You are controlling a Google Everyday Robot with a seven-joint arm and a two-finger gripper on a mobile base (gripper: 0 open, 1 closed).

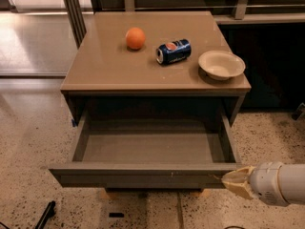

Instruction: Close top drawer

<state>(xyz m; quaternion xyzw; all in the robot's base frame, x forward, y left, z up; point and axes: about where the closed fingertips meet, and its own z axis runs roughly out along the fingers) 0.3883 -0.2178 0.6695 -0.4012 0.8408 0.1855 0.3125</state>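
**Speckled floor, drawer cabinet: closing not yet done**

Speckled terrazzo floor (pixel 28 142) carries a grey-brown cabinet with a smooth flat top (pixel 109 70).

Item 1. Top drawer (pixel 143 176): wide, shallow, grey-brown, with a plain handleless front. It is pulled out fully and its interior is bare. Its front runs off to the left of the jaws, and its right corner is touching or just beside their tip.

Item 2. Gripper (pixel 231 180): tan tip on a white wrist, low at the drawer's front right corner. The jaws are shut. Nothing appears to be held.

Item 3. Round orange fruit (pixel 135 38), blue soda can on its side (pixel 173 51) and shallow cream bowl (pixel 221 64), all on the top, well beyond the jaws.

Status: approach looks complete. The whole push inward remains.
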